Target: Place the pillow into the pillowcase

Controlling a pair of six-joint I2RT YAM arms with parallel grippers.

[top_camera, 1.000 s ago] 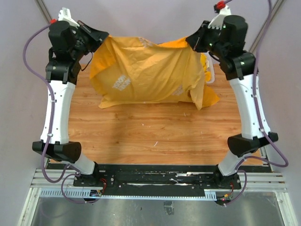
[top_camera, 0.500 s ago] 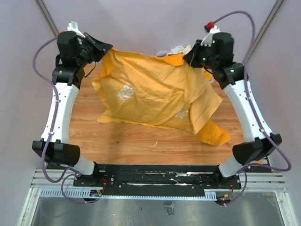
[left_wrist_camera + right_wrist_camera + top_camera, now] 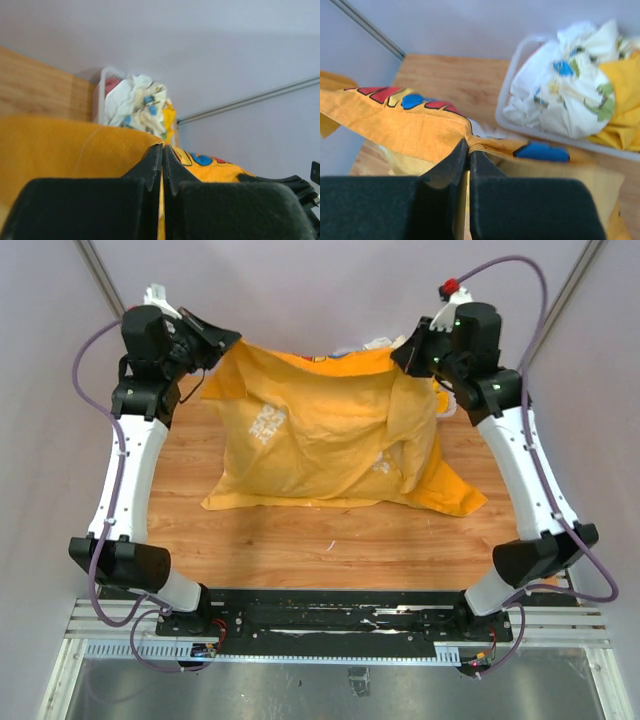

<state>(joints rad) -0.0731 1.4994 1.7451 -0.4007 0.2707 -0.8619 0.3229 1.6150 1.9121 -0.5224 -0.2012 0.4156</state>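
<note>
Wooden table [image 3: 300, 540] carried the lower edge of the orange-yellow pillowcase [image 3: 320, 440], which hung up to its far corners. The left tool [image 3: 230, 340] and right tool [image 3: 401, 352] each pinched one corner. Beyond stood a white basket [image 3: 506, 95] of crumpled printed cloths [image 3: 560, 95].

Orange-yellow pillowcase [image 3: 330, 440] (red, blue lettering), white cloths [image 3: 570, 85] with blue-green prints, brown wood-grain table [image 3: 330, 540].

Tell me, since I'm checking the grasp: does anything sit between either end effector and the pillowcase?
Nothing visible. The left end effector and right end effector are each shut directly on the raised edge of the pillowcase; the basket sits beyond it.
</note>
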